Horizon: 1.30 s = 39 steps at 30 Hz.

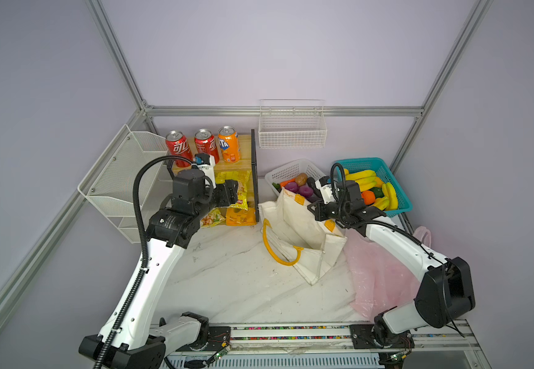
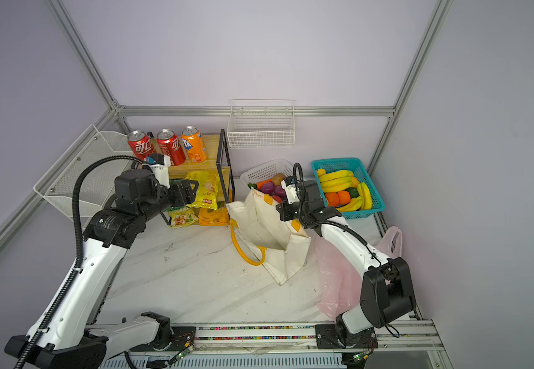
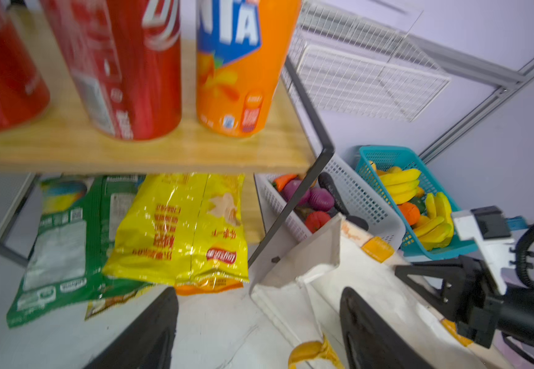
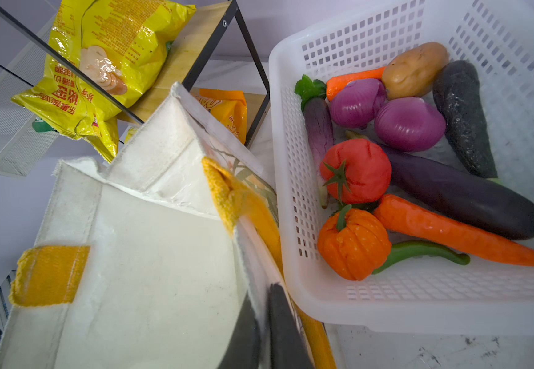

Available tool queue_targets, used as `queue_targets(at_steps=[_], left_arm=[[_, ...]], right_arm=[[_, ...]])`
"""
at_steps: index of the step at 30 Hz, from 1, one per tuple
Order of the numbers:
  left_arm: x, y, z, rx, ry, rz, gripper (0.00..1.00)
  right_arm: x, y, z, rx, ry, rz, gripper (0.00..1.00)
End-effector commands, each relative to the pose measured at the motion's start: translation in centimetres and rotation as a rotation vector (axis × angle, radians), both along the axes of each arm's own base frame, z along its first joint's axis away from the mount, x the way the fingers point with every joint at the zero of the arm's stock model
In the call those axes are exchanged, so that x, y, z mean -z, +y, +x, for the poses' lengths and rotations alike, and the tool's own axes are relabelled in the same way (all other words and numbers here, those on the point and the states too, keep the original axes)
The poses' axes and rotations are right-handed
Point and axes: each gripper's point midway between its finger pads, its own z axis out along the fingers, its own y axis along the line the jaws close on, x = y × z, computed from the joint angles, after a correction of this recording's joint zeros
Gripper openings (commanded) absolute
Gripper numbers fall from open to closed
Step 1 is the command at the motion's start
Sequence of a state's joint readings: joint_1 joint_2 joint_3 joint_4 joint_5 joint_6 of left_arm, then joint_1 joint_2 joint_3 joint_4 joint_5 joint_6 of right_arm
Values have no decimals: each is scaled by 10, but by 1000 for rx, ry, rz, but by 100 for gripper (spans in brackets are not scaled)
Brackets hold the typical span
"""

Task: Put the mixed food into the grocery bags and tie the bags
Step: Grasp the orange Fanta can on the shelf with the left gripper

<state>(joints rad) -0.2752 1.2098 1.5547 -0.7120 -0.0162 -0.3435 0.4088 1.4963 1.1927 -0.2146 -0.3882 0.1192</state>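
Note:
A large yellow crisp packet leans on the lower shelf. My left gripper is open just in front of it, with nothing between its fingers. An orange soda can stands on the top shelf. The cream canvas tote stands open in the middle, and my right gripper is shut on its rim beside a yellow-orange handle. A pink plastic bag lies flat under the right arm. Small round orange fruits sit in the teal basket.
Two red cola cans stand left of the orange one. A green crisp packet lies beside the yellow one. The black shelf frame stands between shelf and tote. A white basket holds vegetables. A wire basket hangs on the back wall.

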Motion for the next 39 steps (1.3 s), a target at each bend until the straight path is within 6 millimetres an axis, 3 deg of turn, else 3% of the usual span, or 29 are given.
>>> queue_targets(at_steps=[1,5,9,16,39], left_arm=[[-44,-10,7,60,-74,-2,76],[-65,-9,28,25,-97,19,74],[-68,-6,58,-27,-92,73,74],[-67,0,89,-103,-82,103,76],[-75,17,142,-174,-139,175,84]], right_arm=[[-16,6,5,-22,-63,31,0],[-20,5,4,-24,-75,31,0],[-23,5,2,-26,-84,32,0],[-22,5,2,-27,-85,30,0],[-14,2,4,-16,-75,10,0]])
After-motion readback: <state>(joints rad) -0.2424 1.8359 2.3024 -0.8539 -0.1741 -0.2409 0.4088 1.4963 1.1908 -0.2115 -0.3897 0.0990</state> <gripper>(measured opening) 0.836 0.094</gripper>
